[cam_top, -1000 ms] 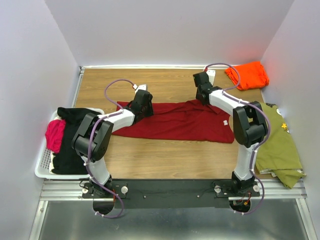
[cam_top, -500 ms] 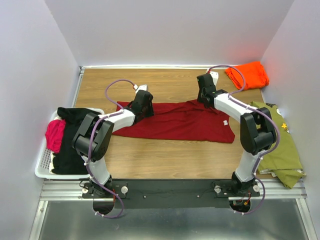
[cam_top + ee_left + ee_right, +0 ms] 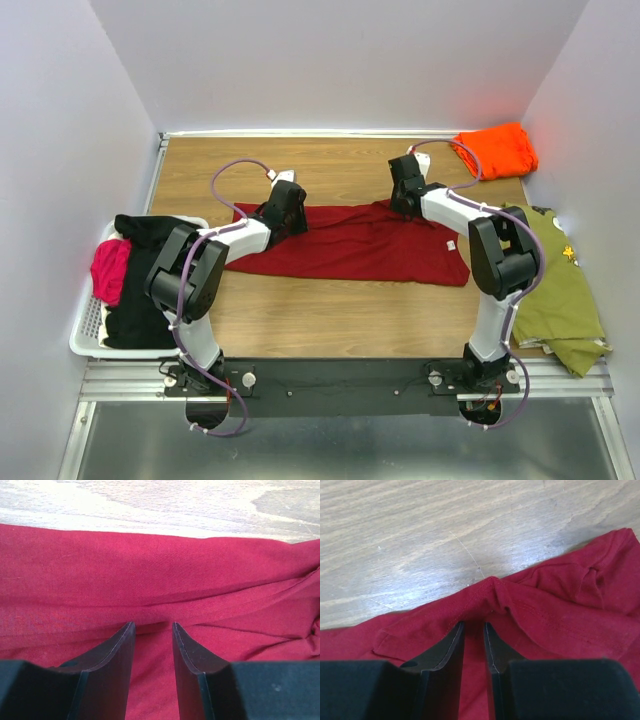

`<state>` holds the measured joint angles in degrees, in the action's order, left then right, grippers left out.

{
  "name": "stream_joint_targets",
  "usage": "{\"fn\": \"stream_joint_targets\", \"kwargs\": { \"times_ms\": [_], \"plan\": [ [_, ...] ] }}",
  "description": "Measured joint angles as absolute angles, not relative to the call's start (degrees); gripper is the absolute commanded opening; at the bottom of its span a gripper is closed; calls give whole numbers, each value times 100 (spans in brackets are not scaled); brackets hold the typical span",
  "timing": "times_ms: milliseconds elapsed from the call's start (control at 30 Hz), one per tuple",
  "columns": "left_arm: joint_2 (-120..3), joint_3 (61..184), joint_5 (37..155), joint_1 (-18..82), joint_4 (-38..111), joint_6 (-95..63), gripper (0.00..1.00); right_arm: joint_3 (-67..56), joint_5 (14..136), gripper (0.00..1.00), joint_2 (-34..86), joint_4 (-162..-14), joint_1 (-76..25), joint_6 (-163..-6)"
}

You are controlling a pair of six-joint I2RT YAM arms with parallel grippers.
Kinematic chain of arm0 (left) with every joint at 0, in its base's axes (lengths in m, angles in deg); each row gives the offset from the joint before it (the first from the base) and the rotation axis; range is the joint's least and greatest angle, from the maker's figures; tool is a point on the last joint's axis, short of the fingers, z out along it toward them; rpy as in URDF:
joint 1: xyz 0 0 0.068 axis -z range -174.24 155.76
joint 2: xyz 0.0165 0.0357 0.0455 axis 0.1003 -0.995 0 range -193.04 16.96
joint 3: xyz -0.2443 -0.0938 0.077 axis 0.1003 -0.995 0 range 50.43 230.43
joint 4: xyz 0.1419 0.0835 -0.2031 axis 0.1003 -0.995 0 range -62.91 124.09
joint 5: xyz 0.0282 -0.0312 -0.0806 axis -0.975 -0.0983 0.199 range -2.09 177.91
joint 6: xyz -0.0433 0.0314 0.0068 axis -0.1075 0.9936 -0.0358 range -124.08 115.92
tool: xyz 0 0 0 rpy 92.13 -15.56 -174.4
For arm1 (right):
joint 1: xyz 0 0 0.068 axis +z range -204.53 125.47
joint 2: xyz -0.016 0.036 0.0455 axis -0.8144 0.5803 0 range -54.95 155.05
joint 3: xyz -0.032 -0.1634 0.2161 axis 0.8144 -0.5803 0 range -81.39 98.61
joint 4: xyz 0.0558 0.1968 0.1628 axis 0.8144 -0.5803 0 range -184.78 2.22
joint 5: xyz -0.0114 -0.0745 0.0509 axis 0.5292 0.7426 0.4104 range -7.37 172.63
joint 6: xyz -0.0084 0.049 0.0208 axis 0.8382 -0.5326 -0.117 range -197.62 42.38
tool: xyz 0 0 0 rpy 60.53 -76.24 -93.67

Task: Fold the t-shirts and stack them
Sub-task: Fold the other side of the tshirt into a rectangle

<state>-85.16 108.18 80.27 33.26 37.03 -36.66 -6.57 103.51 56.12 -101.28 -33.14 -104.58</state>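
Both the left end effector and right end effector have their fingers apart at the dark red t-shirt.

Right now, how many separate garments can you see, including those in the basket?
5: dark red t-shirt at centre, orange t-shirt at far right corner, olive shirt on right edge, black garment and pink garment in the basket. More may be hidden.

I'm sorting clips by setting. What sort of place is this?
Probably a lab test cell for laundry folding: plain white walls box in a wooden table, with a dark red t-shirt spread out and a laundry basket of clothes.
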Motion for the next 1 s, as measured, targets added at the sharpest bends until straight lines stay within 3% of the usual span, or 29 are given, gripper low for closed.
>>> {"fn": "stream_joint_targets", "kwargs": {
  "times_ms": [500, 600, 733, 1000],
  "plan": [
    [-8556, 10904, 8025, 3326, 3701, -3639, 44, -550, 10271, 27, 5887, -10069, -3314, -10493],
    [-8571, 10904, 8025, 3326, 3699, -3639, 44, -517, 10268, 22, 5951, -10071, -3314, -10504],
    [-8591, 10904, 8025, 3326, 3699, -3637, 44, -449, 10262, 1, 5999, -10067, -3314, -10515],
    [-8591, 10904, 8023, 3326, 3699, -3637, 43, -397, 10262, 1, 6019, -10071, -3314, -10526]
  ]
}}
